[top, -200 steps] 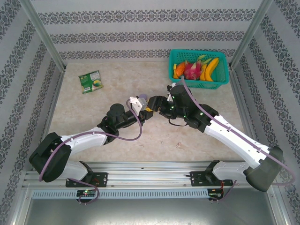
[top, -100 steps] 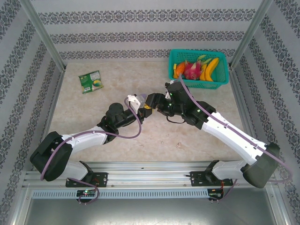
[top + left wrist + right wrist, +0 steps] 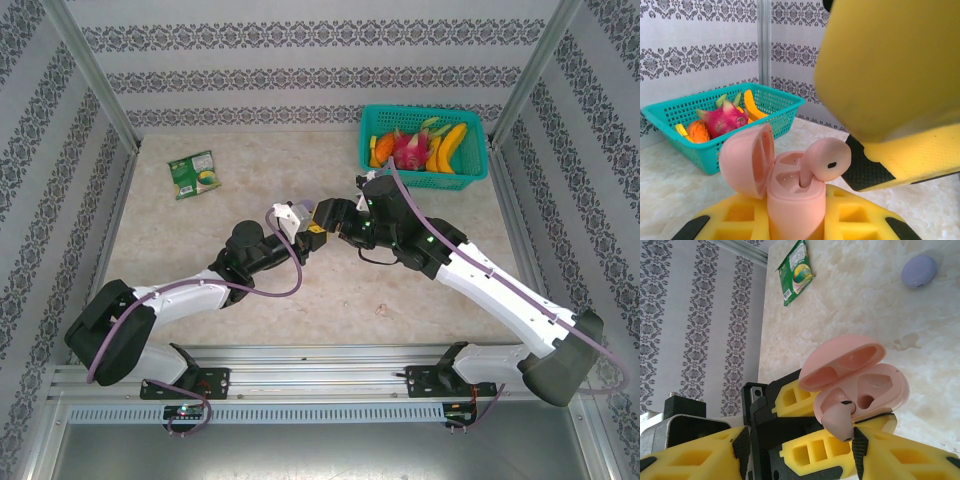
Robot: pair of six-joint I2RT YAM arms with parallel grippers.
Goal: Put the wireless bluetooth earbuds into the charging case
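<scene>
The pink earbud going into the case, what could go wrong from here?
The pink earbud has its stem in one socket of the open pink case but its head sits high and tilted, so it may jam or pop out. The left gripper holds the case low, so a push from the right gripper might tip it.

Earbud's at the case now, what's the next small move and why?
Probably ease the right hand down to seat the pink earbud: its stem is in the slot of the open pink case that the left hand grips, but its head sits above the rim.
</scene>
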